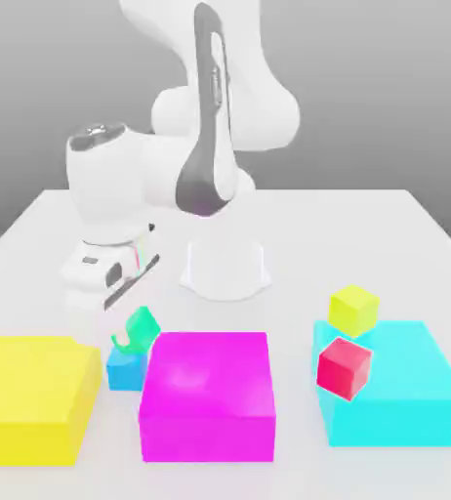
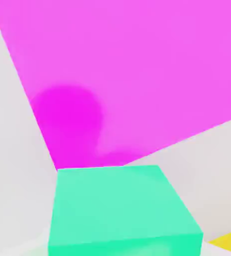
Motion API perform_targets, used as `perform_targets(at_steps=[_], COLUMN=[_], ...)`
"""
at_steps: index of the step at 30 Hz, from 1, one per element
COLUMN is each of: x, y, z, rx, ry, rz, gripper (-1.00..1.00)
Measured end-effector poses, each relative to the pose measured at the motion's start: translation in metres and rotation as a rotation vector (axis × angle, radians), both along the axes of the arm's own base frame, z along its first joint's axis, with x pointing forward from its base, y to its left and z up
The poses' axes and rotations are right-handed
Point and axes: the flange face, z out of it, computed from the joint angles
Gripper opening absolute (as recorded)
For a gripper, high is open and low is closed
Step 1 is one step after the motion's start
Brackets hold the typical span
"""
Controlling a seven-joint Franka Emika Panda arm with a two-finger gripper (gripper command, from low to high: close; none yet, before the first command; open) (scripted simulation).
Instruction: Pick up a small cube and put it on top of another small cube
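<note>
Between the big yellow block [image 1: 34, 395] and the big magenta block [image 1: 207, 394], the small teal cube [image 1: 139, 329] sits tilted on top of the small sky-blue cube [image 1: 125, 369]. The gripper [image 1: 107, 293] hangs just above it, fingers closed on the teal cube.

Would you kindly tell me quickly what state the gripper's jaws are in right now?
Gripper: jaws shut on the teal-green cube, which sits tilted on the sky-blue cube below it.
</note>
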Motion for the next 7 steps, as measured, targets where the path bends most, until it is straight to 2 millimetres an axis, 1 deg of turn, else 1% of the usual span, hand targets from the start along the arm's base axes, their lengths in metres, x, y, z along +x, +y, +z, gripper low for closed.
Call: perform_targets(at_steps=[1, 2, 7], x=[0.0, -0.001, -0.009], y=[0.0, 0.0, -0.015], z=[-0.004, -0.008, -0.008], rx=[-0.013, -0.028, -0.028], ry=[0.0, 0.001, 0.002], rz=[0.004, 0.008, -0.045], gripper=[-1.0, 1.0, 1.0])
